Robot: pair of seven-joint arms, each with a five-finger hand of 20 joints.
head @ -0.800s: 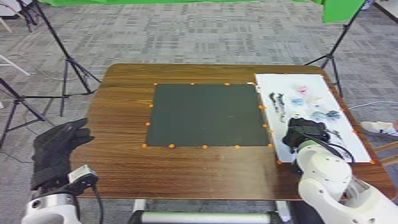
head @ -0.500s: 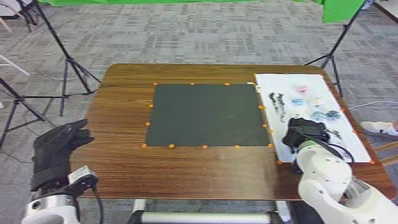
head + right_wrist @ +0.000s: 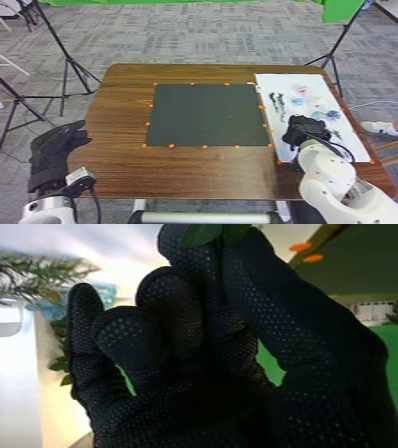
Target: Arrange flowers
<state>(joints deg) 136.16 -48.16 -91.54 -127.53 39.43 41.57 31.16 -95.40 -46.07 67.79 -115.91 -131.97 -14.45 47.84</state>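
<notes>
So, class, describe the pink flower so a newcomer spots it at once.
On the wooden table, find the white sheet at the right. Near its far end lies the pink flower. Its colour sets it apart from the blue flowers closer to the robot.

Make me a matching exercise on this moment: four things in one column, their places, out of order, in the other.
1. dark mat
2. white sheet
3. left hand
4. green leaves

A. at the fingertips of the right hand
B. along the right side of the table
C. at the table's left edge
D. around the table's middle

Pairs: 1-D, 2-B, 3-C, 4-A
</notes>
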